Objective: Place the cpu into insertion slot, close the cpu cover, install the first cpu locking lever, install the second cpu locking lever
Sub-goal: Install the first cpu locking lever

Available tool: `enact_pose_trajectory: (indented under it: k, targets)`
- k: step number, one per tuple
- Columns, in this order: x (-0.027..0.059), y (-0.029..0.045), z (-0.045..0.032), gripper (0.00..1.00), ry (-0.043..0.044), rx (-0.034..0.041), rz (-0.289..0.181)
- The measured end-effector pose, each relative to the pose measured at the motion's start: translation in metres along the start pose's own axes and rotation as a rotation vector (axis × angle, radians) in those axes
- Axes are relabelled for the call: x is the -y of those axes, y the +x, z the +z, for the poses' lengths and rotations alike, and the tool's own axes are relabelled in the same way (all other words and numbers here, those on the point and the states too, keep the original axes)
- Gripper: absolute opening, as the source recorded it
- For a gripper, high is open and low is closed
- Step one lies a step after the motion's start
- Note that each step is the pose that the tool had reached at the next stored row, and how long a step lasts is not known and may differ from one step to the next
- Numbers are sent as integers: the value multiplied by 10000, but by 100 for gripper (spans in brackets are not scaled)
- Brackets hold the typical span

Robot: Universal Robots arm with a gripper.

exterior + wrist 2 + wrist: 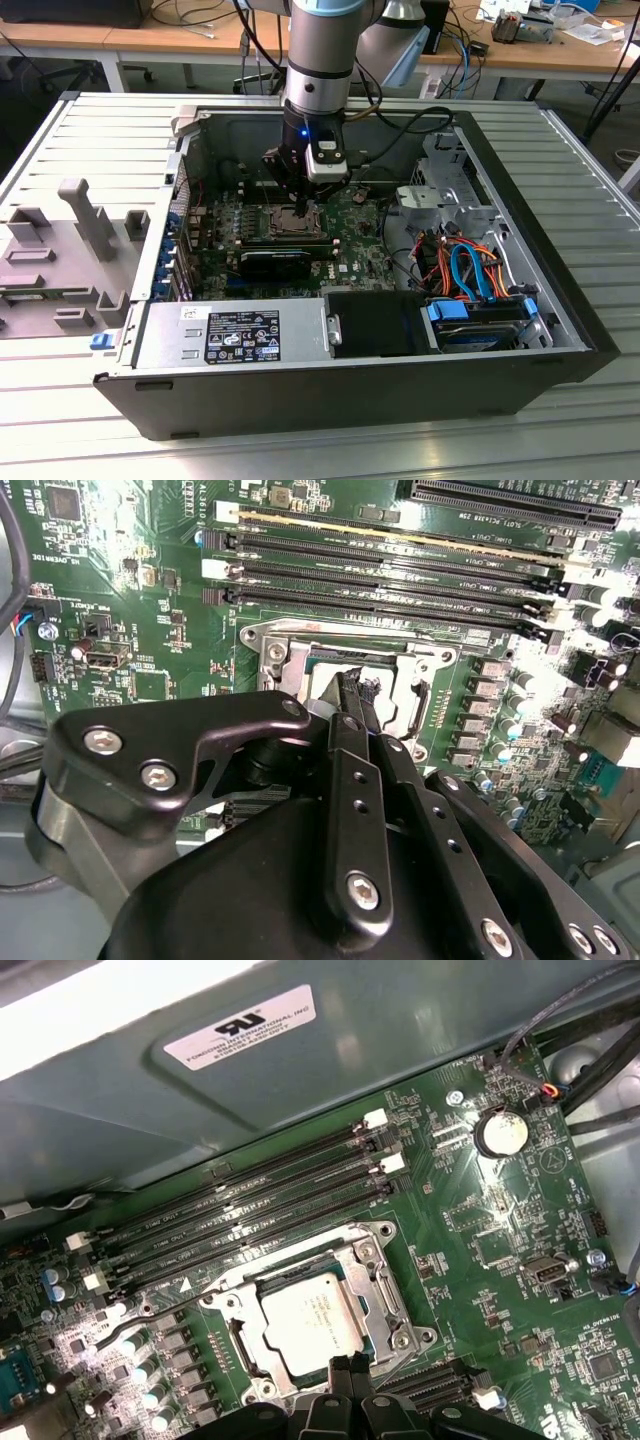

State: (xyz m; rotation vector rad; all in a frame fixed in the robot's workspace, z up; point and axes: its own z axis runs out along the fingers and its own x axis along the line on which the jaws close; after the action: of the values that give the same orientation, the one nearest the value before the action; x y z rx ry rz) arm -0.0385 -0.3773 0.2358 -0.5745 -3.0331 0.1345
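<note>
The insertion slot [285,228] sits mid-motherboard inside the open computer case. In the first wrist view its silvery rim [385,1232] frames the silver square cpu [315,1320], and the cpu cover [372,1278] lies flat around the chip. A thin metal locking lever [150,1312] runs along one side of the slot, its end sticking out past the corner. My gripper [300,207] hangs straight down over the slot. Its black fingers are shut with nothing between them, tips at the slot's edge in both wrist views [356,685] [350,1368].
Long black memory slots [250,1200] lie beside the socket, then the grey case wall [300,1080]. A labelled power supply box [235,335] fills the near side. The drive cage [450,190] and orange and blue cables [465,265] crowd the exterior view's right.
</note>
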Motion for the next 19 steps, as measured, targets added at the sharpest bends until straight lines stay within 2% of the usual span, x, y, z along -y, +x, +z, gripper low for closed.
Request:
enact_pose_trajectory:
  k: [19]
  targets:
    - [0,0,0,11,-12,9,-173]
